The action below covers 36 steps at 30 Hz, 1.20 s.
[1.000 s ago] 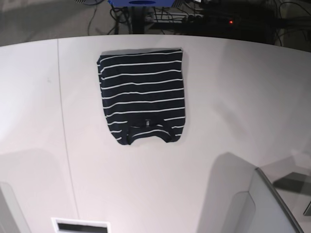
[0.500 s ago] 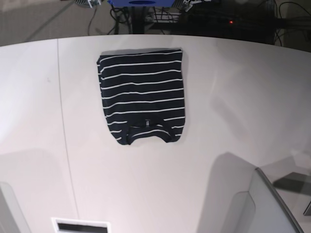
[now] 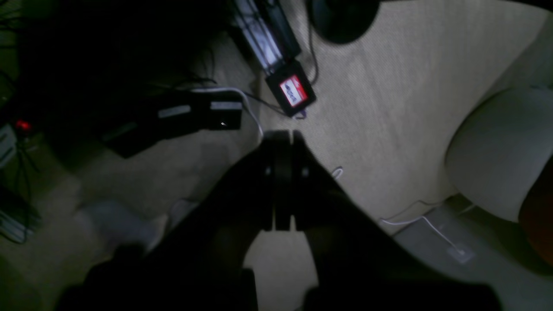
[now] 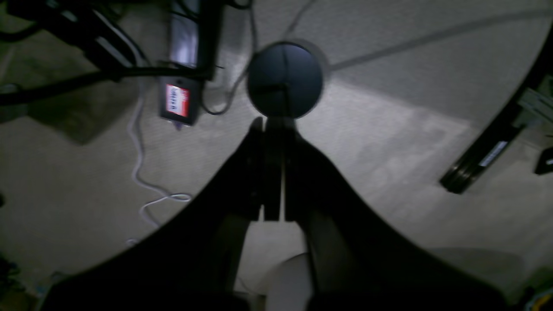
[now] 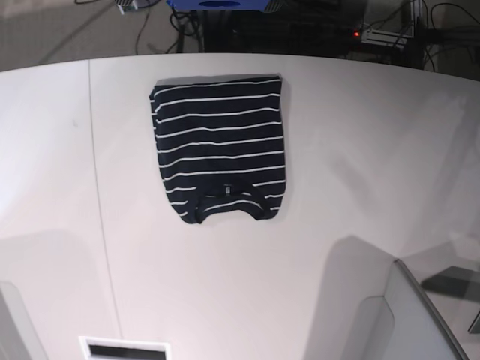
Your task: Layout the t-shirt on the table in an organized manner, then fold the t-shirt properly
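Note:
The dark navy t-shirt (image 5: 220,146) with thin white stripes lies folded into a compact rectangle on the white table (image 5: 360,165), near its far edge, collar toward the near side. Neither gripper shows in the base view. In the left wrist view my left gripper (image 3: 283,134) is shut, its dark fingers pressed together with nothing between them, over carpeted floor. Seen from the right wrist camera, my right gripper (image 4: 273,123) is likewise shut and holds nothing, also over the floor. Both are away from the shirt.
A thin seam line (image 5: 101,202) runs down the table's left part. Beyond the far edge lie cables and dark equipment (image 5: 315,30). A grey panel (image 5: 420,315) rises at the near right. On the floor are a power brick (image 3: 290,91) and a round dark base (image 4: 285,80).
The shirt has not moved. Beyond the table's far edge a dark shape has shifted, uncovering more equipment at the top right.

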Each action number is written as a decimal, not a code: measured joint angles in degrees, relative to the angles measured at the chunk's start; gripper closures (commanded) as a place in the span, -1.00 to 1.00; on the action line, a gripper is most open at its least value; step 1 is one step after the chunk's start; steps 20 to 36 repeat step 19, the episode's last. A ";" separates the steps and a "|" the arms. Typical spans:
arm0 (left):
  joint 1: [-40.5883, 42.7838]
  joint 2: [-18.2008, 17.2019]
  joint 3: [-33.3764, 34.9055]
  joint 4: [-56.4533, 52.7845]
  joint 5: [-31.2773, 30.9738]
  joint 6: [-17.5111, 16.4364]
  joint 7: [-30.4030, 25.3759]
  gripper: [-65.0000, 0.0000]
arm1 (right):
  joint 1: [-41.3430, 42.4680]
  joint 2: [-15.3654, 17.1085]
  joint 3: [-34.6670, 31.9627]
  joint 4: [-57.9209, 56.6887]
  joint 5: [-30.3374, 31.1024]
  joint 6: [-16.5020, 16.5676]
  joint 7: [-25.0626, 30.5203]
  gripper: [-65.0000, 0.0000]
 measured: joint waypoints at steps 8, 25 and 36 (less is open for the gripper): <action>-0.31 1.09 0.00 -0.02 0.02 -0.02 0.20 1.00 | -0.66 1.29 0.00 -0.07 -0.17 -0.04 -0.42 0.98; -1.20 1.05 0.00 0.09 -0.17 0.37 0.00 1.00 | 0.85 1.79 -0.02 0.09 -0.17 -0.02 -0.37 0.98; -1.20 1.05 0.00 0.09 -0.17 0.37 0.00 1.00 | 0.85 1.79 -0.02 0.09 -0.17 -0.02 -0.37 0.98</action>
